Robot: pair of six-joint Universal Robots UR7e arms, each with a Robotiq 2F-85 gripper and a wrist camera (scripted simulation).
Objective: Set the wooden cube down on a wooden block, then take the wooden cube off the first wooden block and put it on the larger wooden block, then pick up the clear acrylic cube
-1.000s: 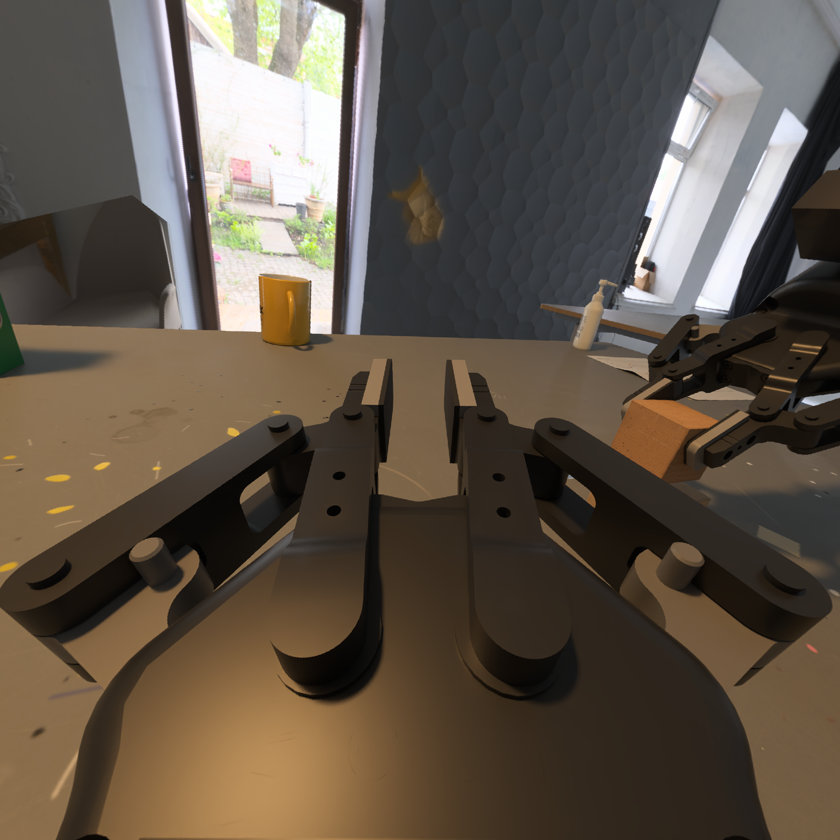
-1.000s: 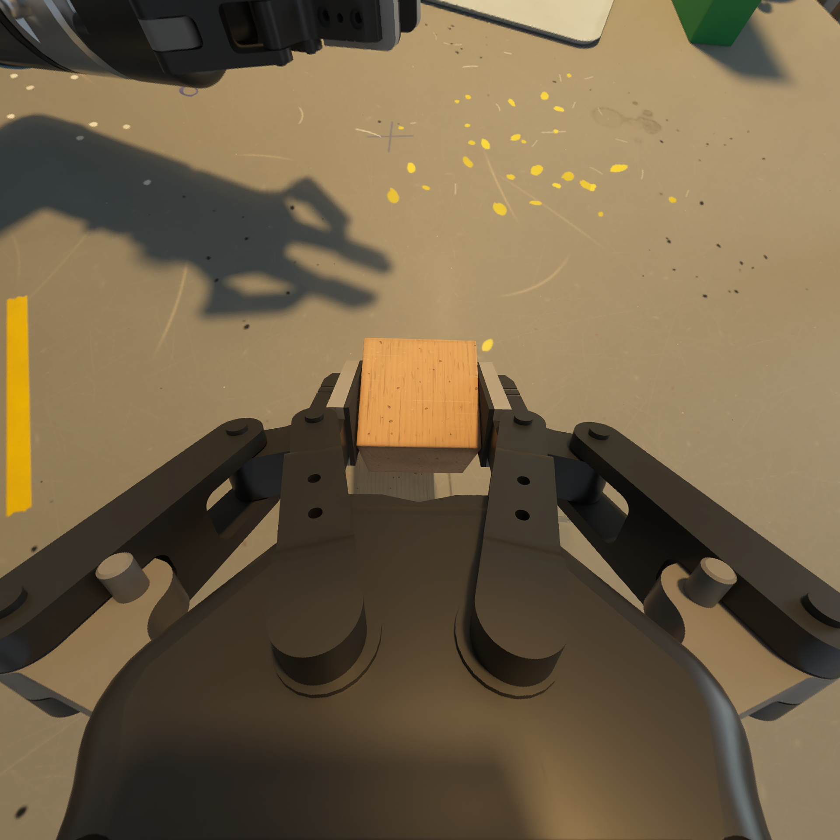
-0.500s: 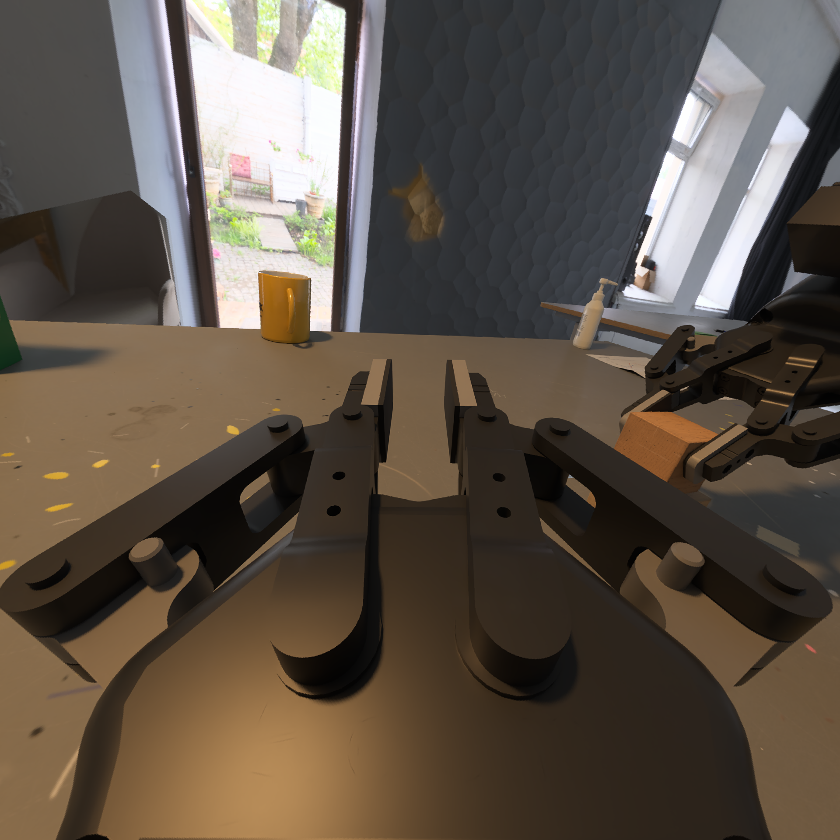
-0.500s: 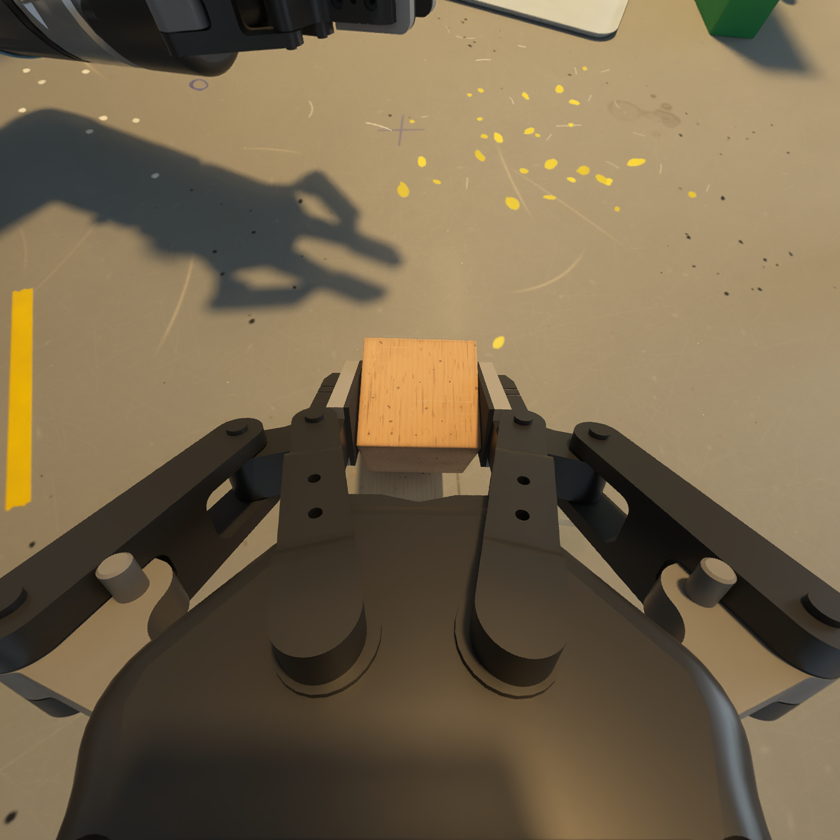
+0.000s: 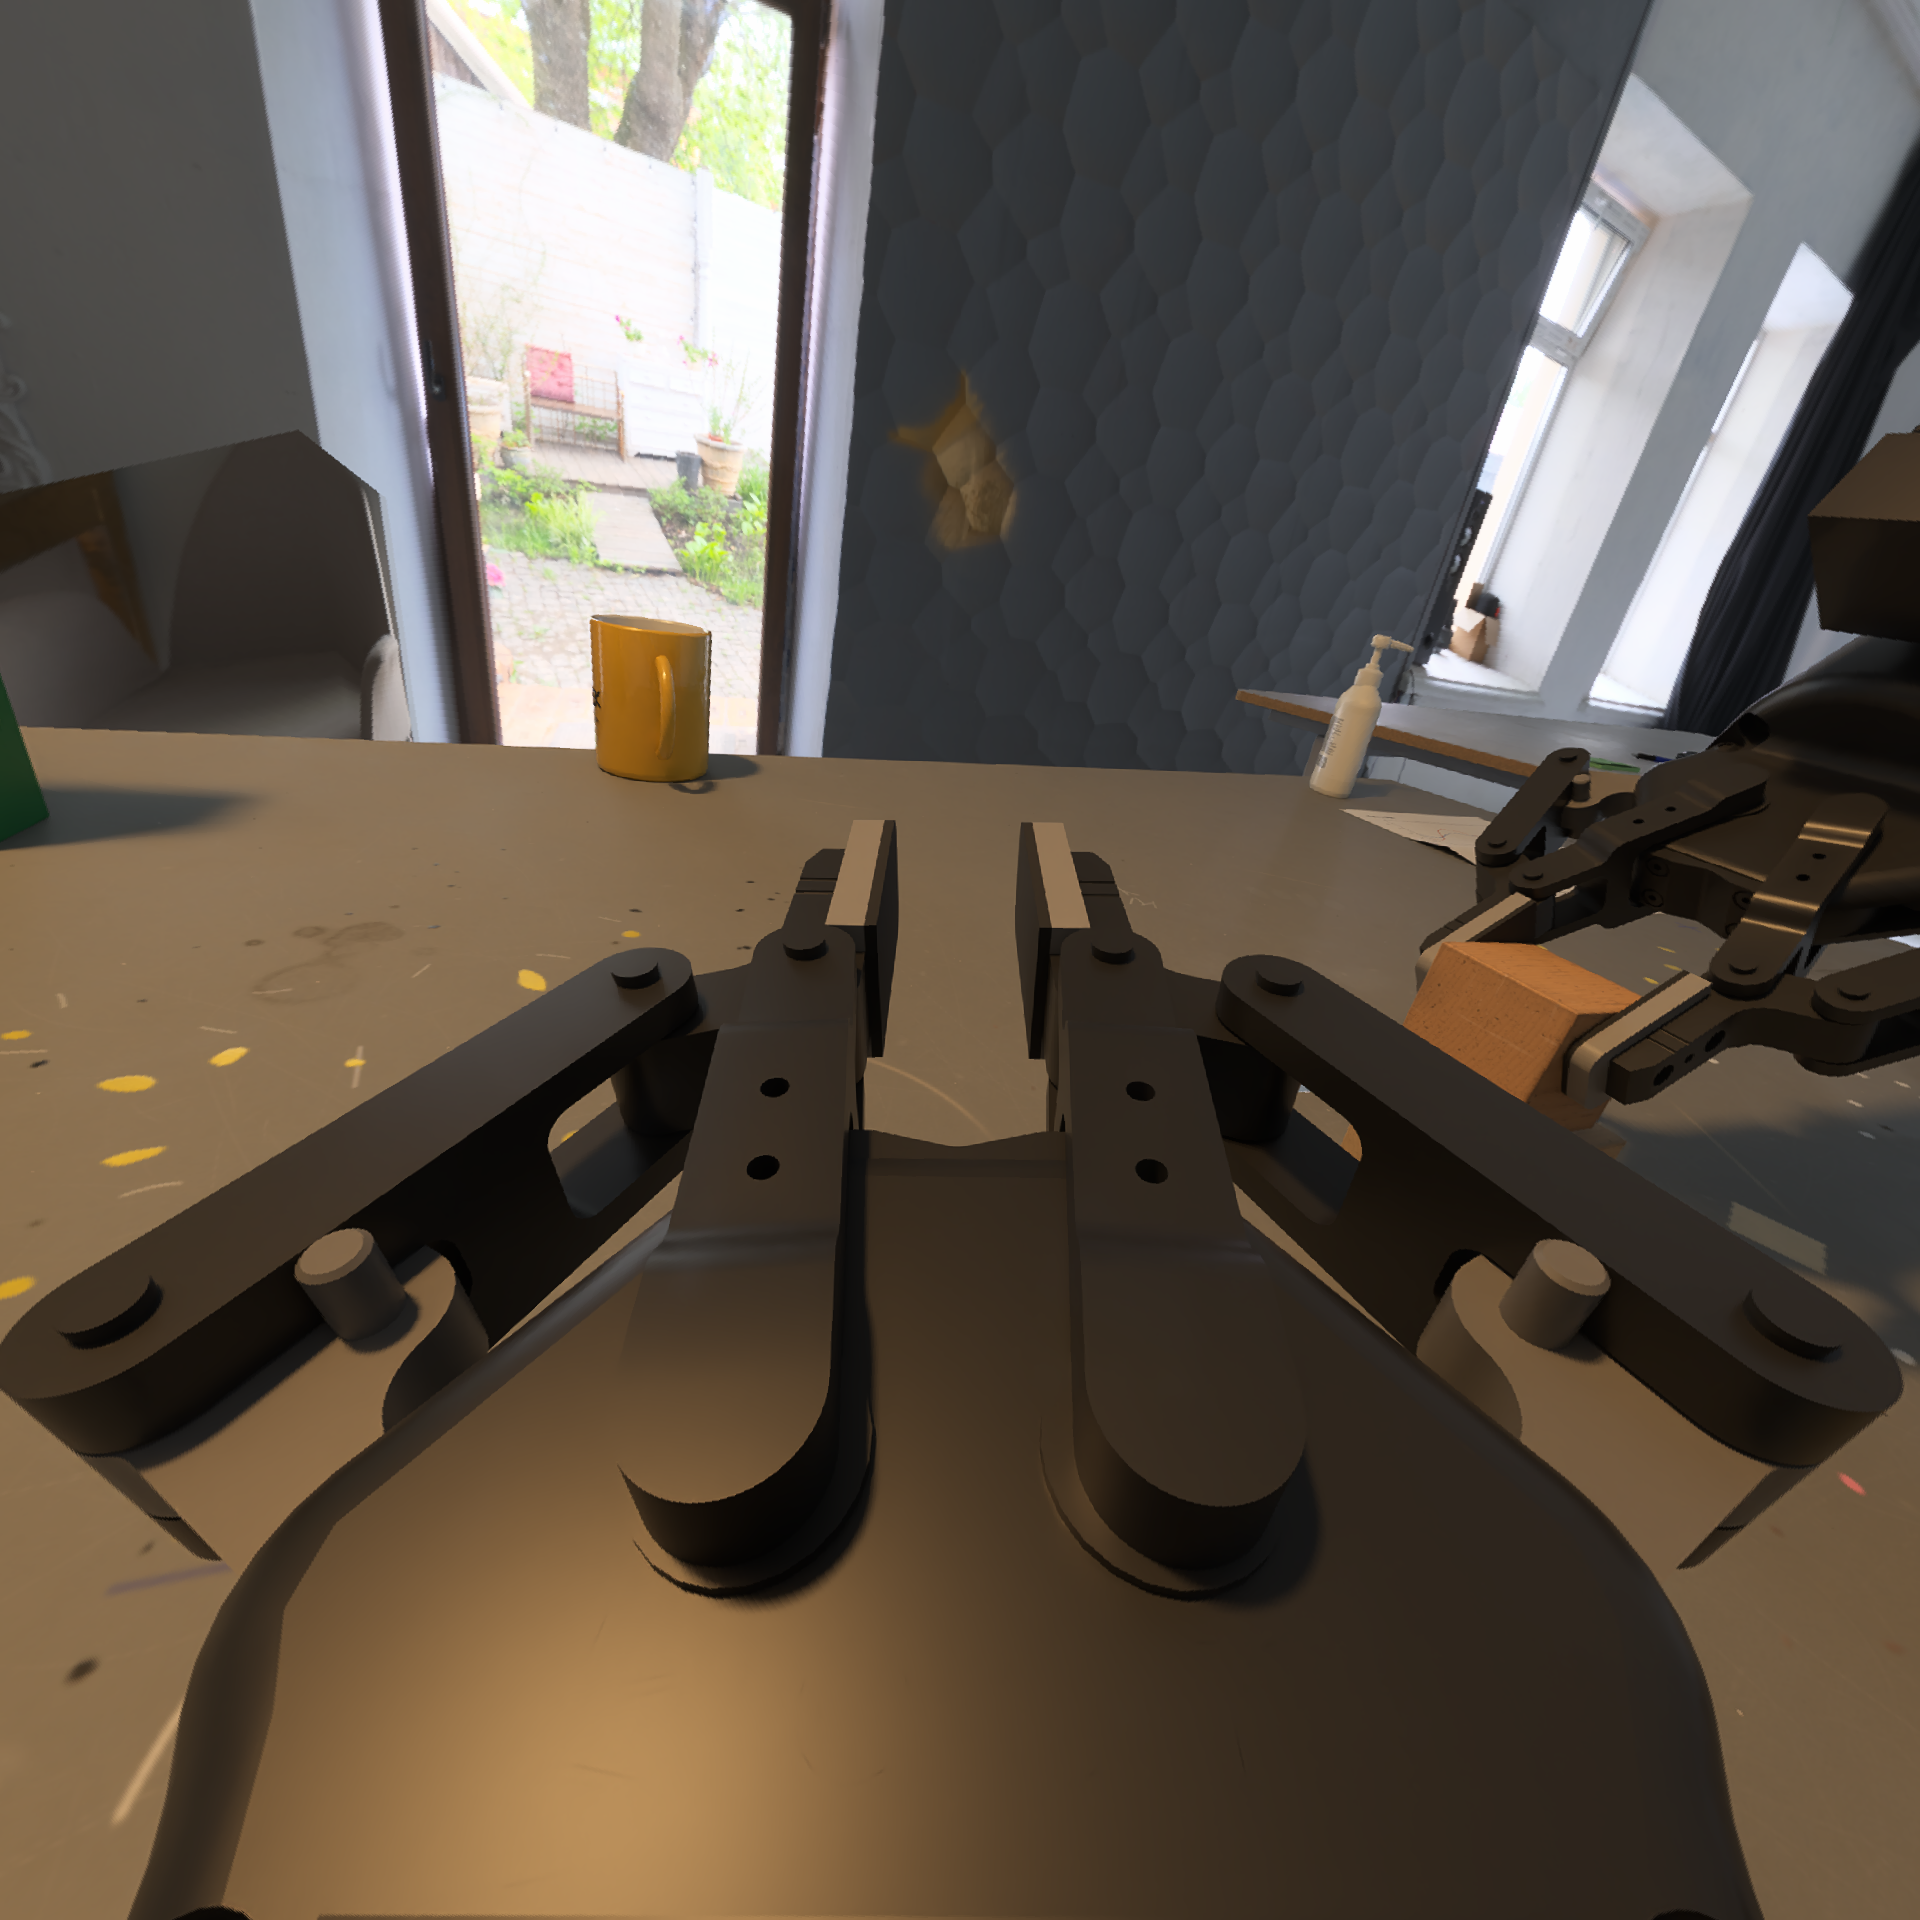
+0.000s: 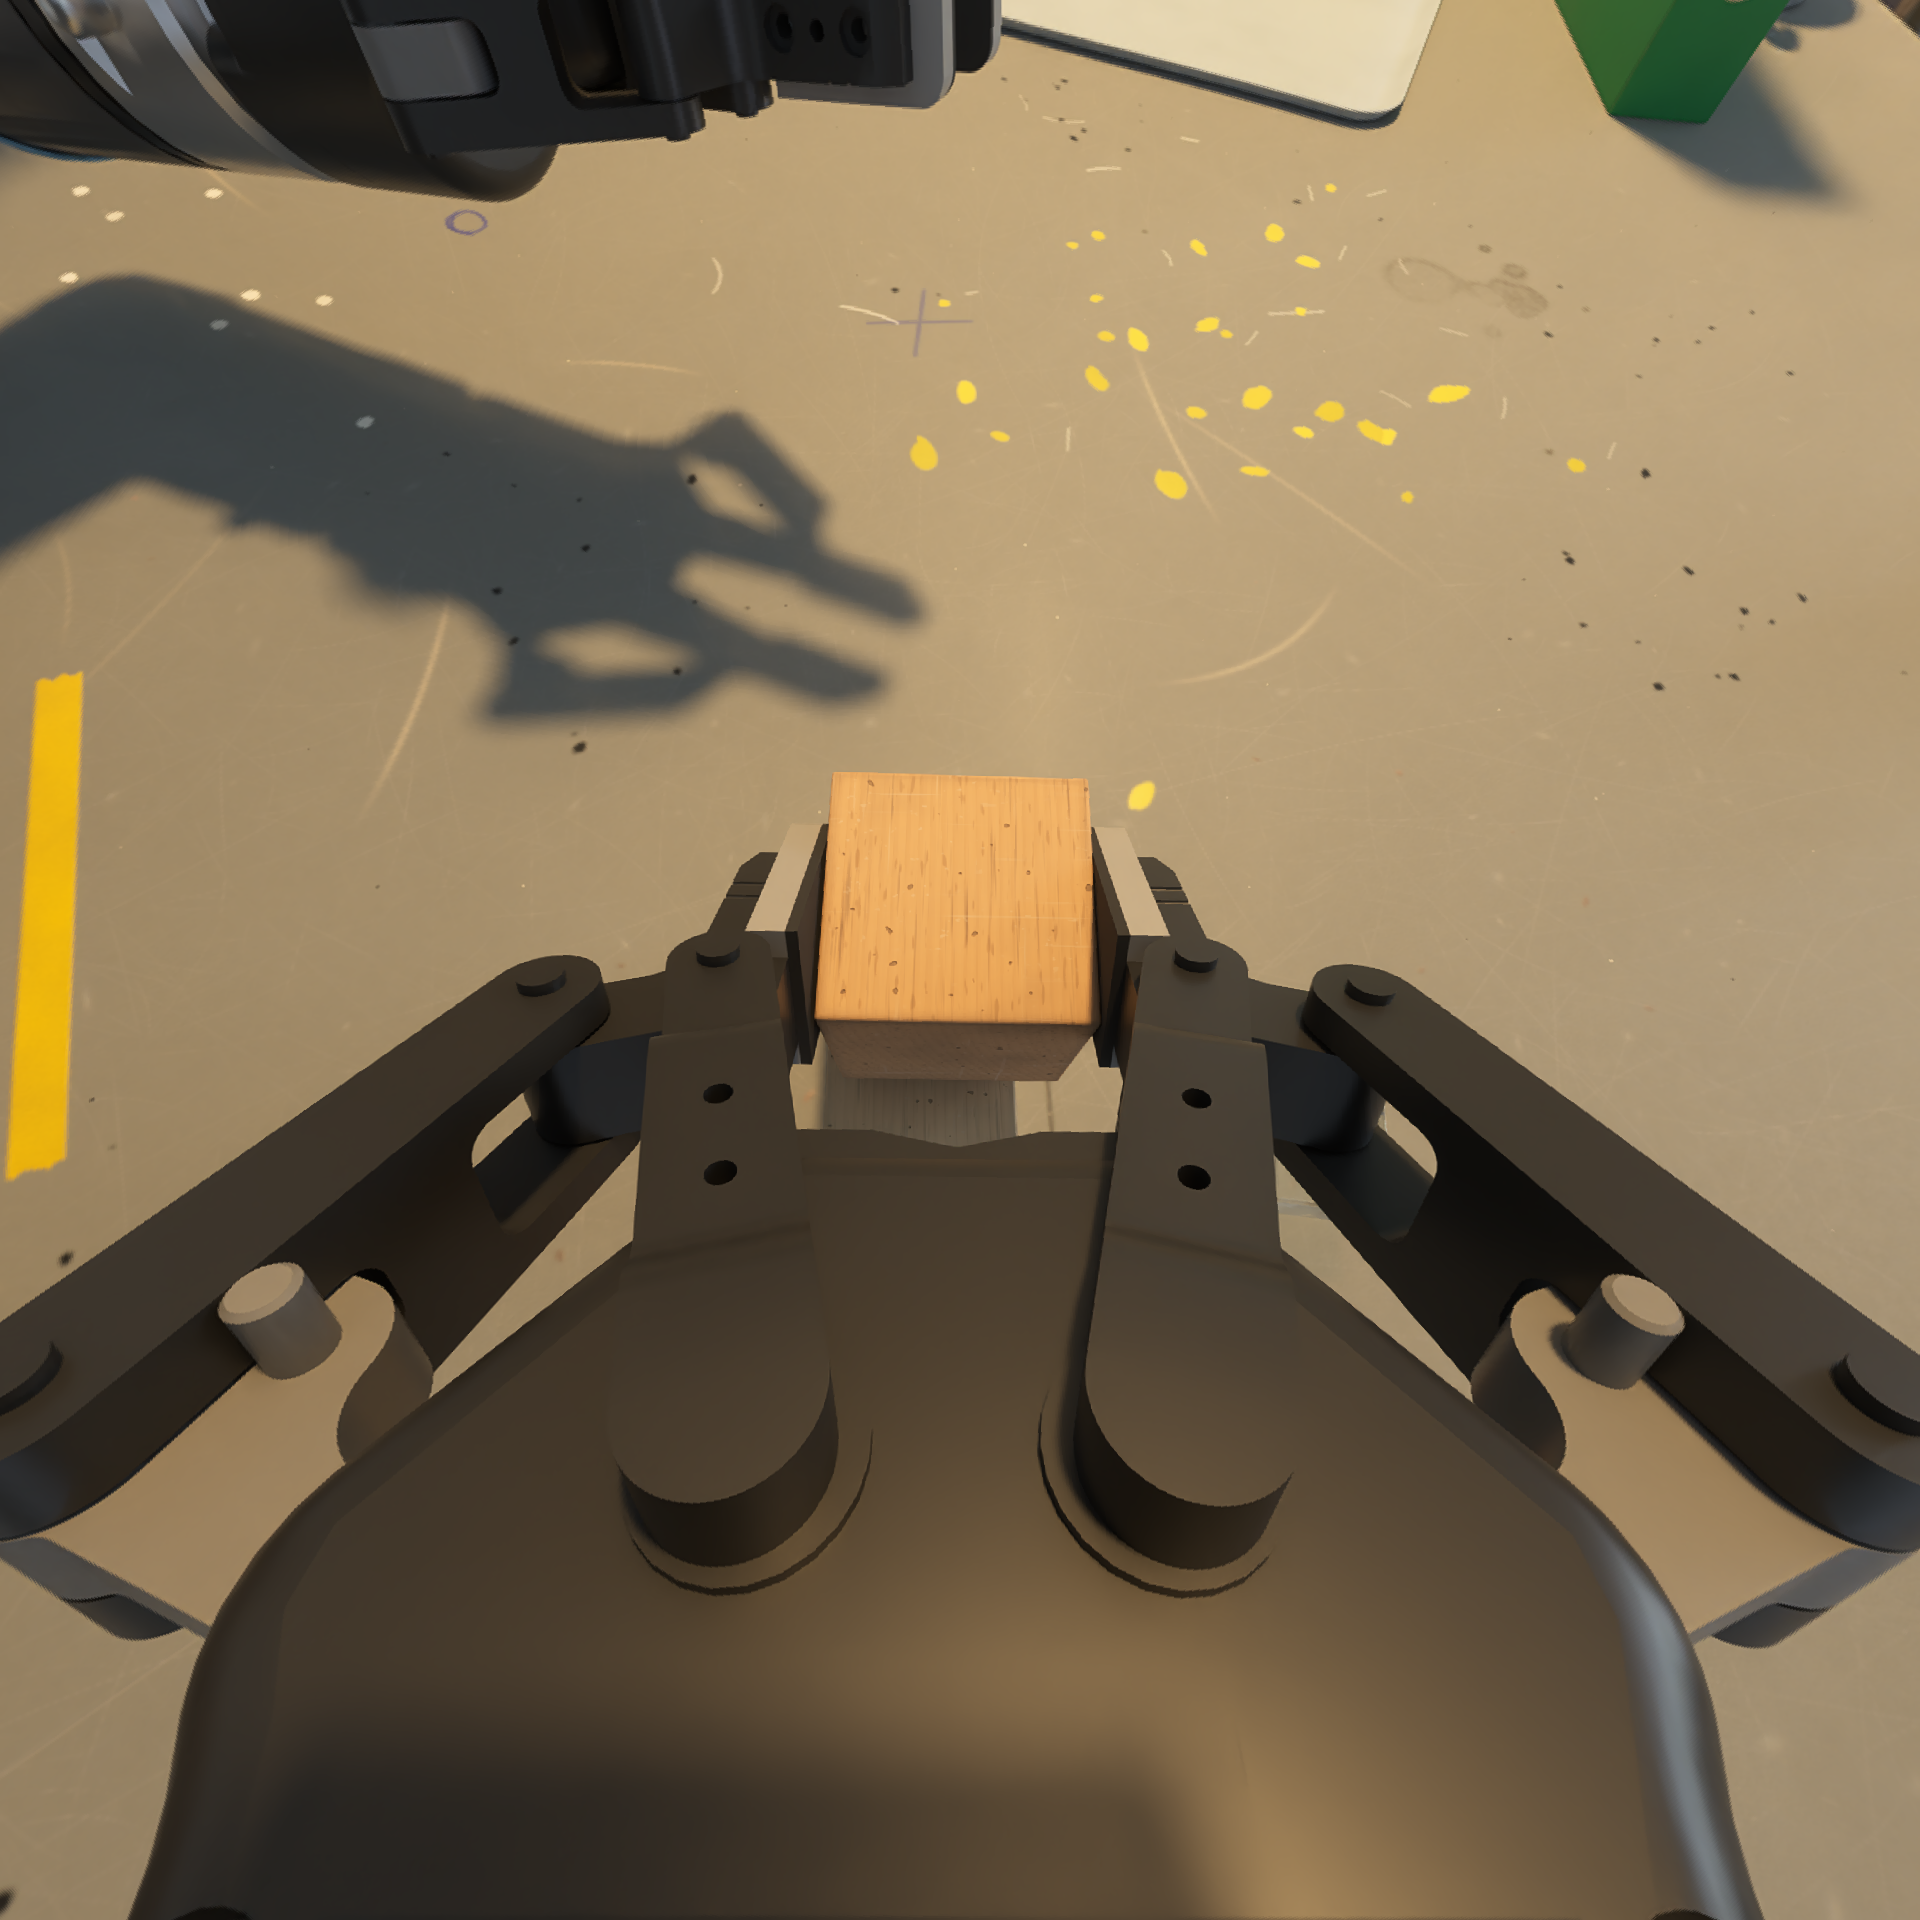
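Note:
My right gripper is shut on the wooden cube, an orange-brown block with fine grain, and holds it above the table. A pale ribbed surface shows just under the cube; I cannot tell what it is. In the left wrist view the cube and right gripper sit at the right. My left gripper is partly open and empty, hovering level over the table. No clear acrylic cube is visible.
A yellow mug stands at the table's far edge. A green block and a white board lie at the far side. A yellow tape strip marks the left. The left arm crosses the top.
The right gripper has drifted slightly with the cube still held; the table marks and green block slid a little right in its view. The left gripper has not moved.

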